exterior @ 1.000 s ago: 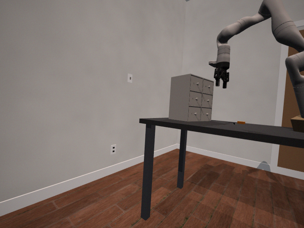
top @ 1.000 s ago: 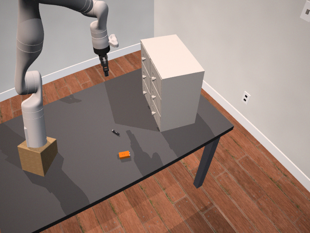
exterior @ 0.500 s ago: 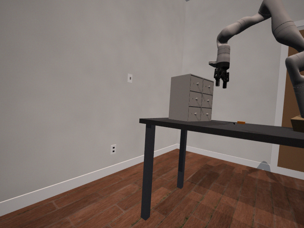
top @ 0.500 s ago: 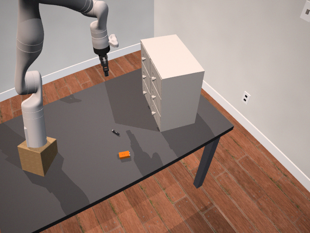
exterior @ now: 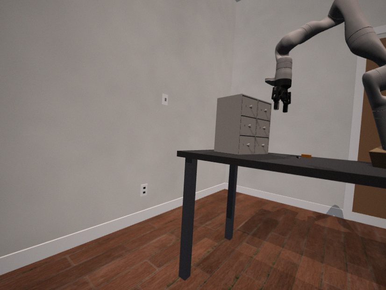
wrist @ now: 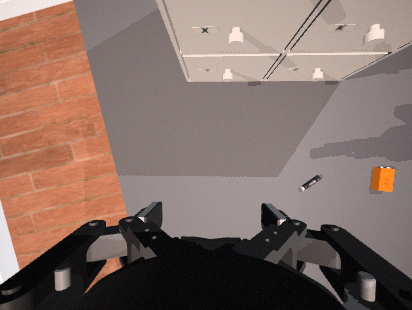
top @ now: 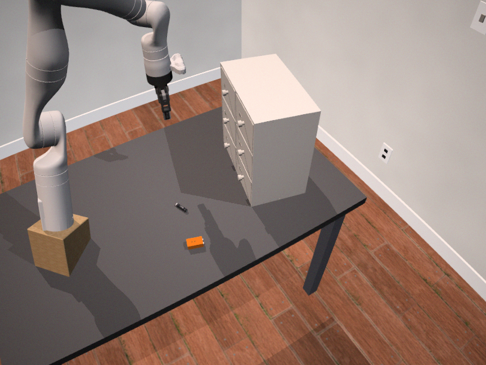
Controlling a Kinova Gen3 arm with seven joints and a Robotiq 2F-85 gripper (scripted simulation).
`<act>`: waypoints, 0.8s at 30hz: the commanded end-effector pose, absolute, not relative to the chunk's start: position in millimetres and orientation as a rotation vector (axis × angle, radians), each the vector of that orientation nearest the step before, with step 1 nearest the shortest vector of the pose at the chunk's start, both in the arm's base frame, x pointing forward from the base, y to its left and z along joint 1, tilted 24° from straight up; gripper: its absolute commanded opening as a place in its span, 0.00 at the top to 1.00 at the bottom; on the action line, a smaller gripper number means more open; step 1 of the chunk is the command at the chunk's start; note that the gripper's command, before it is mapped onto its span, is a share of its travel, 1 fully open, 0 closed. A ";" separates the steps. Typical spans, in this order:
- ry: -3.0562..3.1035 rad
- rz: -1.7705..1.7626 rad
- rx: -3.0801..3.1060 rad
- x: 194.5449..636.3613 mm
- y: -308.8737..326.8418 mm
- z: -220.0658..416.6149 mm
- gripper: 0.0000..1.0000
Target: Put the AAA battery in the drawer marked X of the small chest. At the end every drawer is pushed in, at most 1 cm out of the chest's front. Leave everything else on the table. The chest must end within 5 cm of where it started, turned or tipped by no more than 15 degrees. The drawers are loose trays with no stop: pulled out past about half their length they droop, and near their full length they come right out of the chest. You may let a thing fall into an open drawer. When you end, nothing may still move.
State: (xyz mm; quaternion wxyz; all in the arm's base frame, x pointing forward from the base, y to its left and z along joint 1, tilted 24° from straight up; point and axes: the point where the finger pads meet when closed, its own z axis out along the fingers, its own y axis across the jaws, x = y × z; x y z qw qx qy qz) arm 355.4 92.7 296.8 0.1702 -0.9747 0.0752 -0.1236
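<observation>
Pincer wide, nothing in it — high above table. AAA battery lies flat, below and nearer the top view, oblique, long axis pointing past chest's near side — lone arm must swing over, probably twist.

Looks just the same as a second ago (from the top and exterior alike), without visible change.
</observation>
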 end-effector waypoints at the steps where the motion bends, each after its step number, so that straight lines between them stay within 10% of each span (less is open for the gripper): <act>1: 0.214 -0.352 -2.769 355.5 92.7 297.2 0.00; 24: 0.214 -0.352 -2.769 363.2 -40.7 292.4 0.00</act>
